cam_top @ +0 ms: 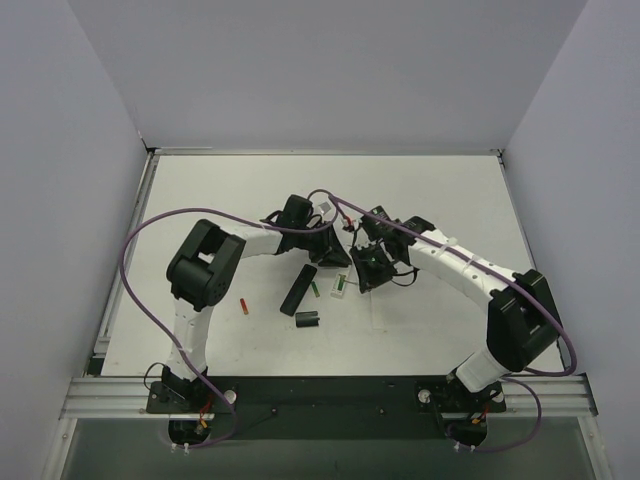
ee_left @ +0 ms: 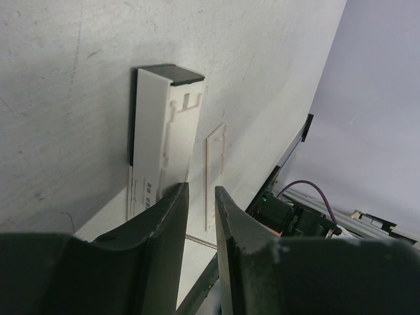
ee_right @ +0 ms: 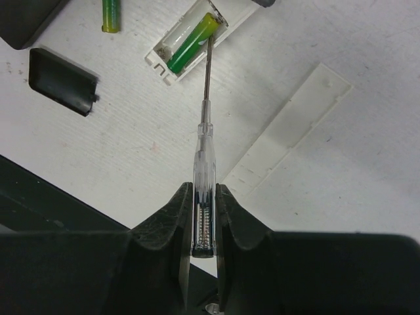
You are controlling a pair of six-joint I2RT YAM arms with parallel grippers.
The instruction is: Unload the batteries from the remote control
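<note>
Grey walls close in a white table (cam_top: 420, 200), where both arms reach to the middle. Of the things lying there, the black remote (cam_top: 298, 290) is the longest, set at a slant just left of the white remote (ee_left: 157, 125). The white remote lies face down with its battery bay open. Beside it is a white strip (ee_right: 289, 131), and near the black remote a short black block (ee_right: 62, 80). The left gripper (ee_left: 200, 190) is at one end of the white remote, its fingers nearly together; I cannot tell whether they hold anything. The right gripper (ee_right: 202, 190) is clamped on a clear-handled screwdriver (ee_right: 205, 131), whose tip meets the end of a green battery (ee_right: 191, 44) seated in the bay. A loose green battery (ee_right: 110, 16) lies between the two remotes. A red battery (cam_top: 244, 306) lies well left of the black remote.
</note>
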